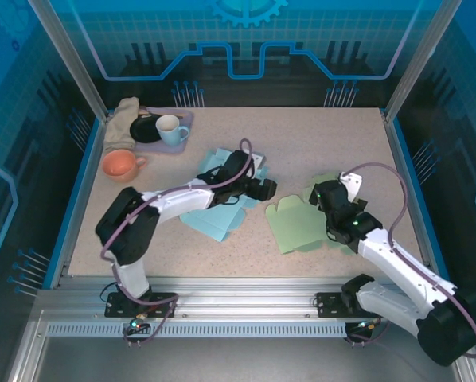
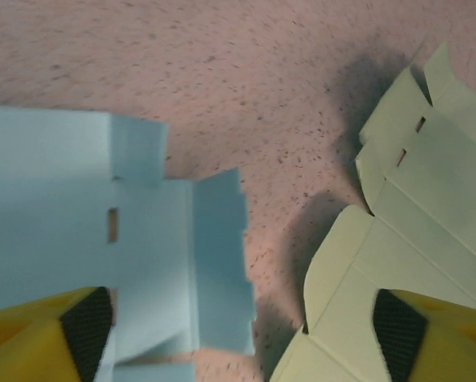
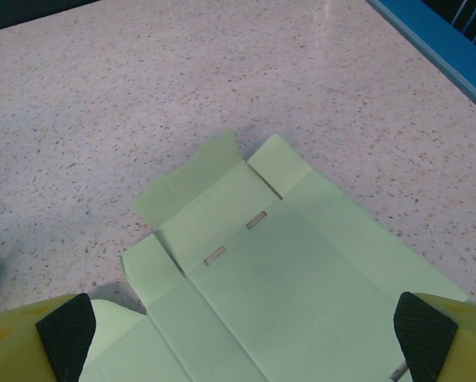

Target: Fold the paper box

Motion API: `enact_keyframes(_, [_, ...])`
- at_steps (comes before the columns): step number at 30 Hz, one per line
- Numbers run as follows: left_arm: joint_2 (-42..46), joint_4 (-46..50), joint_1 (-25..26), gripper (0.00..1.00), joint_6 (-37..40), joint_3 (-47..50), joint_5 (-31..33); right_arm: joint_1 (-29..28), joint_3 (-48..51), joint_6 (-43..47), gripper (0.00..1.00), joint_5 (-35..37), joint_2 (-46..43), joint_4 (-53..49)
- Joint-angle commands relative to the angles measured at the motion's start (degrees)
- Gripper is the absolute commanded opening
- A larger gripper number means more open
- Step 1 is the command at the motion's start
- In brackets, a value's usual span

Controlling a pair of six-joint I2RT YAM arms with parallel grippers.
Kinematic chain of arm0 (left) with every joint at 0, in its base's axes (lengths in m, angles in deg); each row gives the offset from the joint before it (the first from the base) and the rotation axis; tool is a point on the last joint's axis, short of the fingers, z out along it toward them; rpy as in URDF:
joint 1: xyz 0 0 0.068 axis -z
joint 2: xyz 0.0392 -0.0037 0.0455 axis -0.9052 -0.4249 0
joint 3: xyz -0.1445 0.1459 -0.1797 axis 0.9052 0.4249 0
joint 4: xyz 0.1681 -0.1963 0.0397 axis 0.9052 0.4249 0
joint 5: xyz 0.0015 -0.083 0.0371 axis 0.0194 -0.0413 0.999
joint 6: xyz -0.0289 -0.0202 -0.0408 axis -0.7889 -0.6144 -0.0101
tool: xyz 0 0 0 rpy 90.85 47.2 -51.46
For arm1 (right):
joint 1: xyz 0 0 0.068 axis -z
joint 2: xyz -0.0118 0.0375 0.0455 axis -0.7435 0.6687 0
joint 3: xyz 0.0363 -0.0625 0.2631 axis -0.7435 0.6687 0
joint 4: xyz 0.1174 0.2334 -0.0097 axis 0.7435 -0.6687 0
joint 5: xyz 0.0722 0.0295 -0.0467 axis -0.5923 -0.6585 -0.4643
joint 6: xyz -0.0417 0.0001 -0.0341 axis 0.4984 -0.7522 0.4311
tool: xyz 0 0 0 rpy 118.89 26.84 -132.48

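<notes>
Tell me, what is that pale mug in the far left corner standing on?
The mug stands on a lilac tray, next to a black dish. The mug's own base covers the spot beneath it, so anything between it and the tray cannot be seen.

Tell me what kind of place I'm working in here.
Probably a lab test cell: a speckled table fenced by metal posts and blue printed wall panels.

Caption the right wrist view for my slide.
Open right pincer above an unfolded pale green paper box on the speckled table.
</notes>
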Motion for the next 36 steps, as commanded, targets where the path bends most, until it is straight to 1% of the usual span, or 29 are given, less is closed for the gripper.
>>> enact_keyframes(1, [-6.33, 2.49, 0.1, 0.81, 5.0, -7.97, -4.88, 0.88, 1.71, -0.71, 1.0, -0.65, -1.75, 4.03])
enact_keyframes(2, [-7.58, 3.19, 0.17, 0.81, 4.96, -9.62, -3.56, 0.96, 1.6, -0.52, 0.99, -1.35, -1.39, 4.53])
enact_keyframes(5, [-9.7, 5.84, 0.11, 0.81, 4.5, -12.53, 4.35, 1.12, 0.48, 0.8, 0.98, -4.51, 1.43, 6.5])
enact_keyframes(7, [-9.75, 6.92, -0.07, 0.8, 4.22, -12.66, 8.86, 1.28, -0.3, 3.18, 0.93, -8.8, 4.63, 10.52])
enact_keyframes(8, [-9.36, 6.9, -0.3, 0.8, 3.89, -12.12, 10.11, 1.31, -0.73, 3.95, 0.92, -10.72, 6.16, 11.96])
enact_keyframes(10, [-7.83, 5.84, -1.66, 0.8, 2.28, -9.82, 10.47, 1.25, -3.44, 4.94, 0.87, -16.0, 11.89, 14.6])
enact_keyframes(11, [-7.05, 5.4, -2.49, 0.8, 1.21, -8.53, 10.34, 1.17, -4.46, 5.17, 0.85, -17.81, 14.4, 15.42])
enact_keyframes(13, [-4.94, 4.12, -4.72, 0.8, -1.83, -5.6, 10.71, 0.93, -7.27, 5.65, 0.77, -21.47, 20.25, 17.59])
enact_keyframes(16, [-1.87, 1.49, -7.64, 0.8, -4.96, -1.2, 10.26, 0.68, -11.2, 5.33, 0.7, -25.65, 28.22, 20.39])
enact_keyframes(18, [-0.46, 0.02, -8.58, 0.8, -5.18, 0.82, 9.79, 0.3, -13.99, 5.05, 0.65, -28.23, 33.3, 21.81])
enact_keyframes(20, [0.1, 0.37, -8.85, 0.8, -4.87, 1.44, 11.3, 0.01, -18.02, 4.8, 0.59, -31.27, 38.23, 22.38])
enact_keyframes(22, [0.32, 0.83, -8.88, 0.8, -4.54, 1.61, 13.41, -0.26, -20.98, 3.91, 0.56, -33.26, 42.56, 22.91])
enact_keyframes(26, [0.74, 1.03, -9.37, 0.8, -3.99, 2.31, 14.99, -0.74, -23.47, 2.29, 0.53, -35.24, 47.88, 24.51])
enact_keyframes(28, [1.16, 0.63, -9.78, 0.8, -4.09, 3.04, 15.3, -1.01, -25.23, 1.81, 0.51, -35.42, 50.46, 23.39])
enact_keyframes(30, [1.52, 0.16, -10.05, 0.8, -4.16, 3.64, 15.3, -1.16, -26.53, 1.62, 0.47, -35.68, 52.55, 22.34])
enact_keyframes(32, [1.92, -0.21, -10.06, 0.8, -4.18, 4.18, 15.49, -1.3, -27.0, 1.22, 0.47, -35.91, 53.92, 22.04])
enact_keyframes(35, [2.38, -0.78, -10.0, 0.8, -4.26, 4.9, 16.71, -1.17, -27.09, 0.91, 0.41, -36.71, 55.14, 22.11])
enact_keyframes(36, [2.48, -0.86, -10.13, 0.8, -4.26, 5.25, 17.32, -1.11, -27.14, 0.99, 0.35, -37.24, 55.48, 22.28])
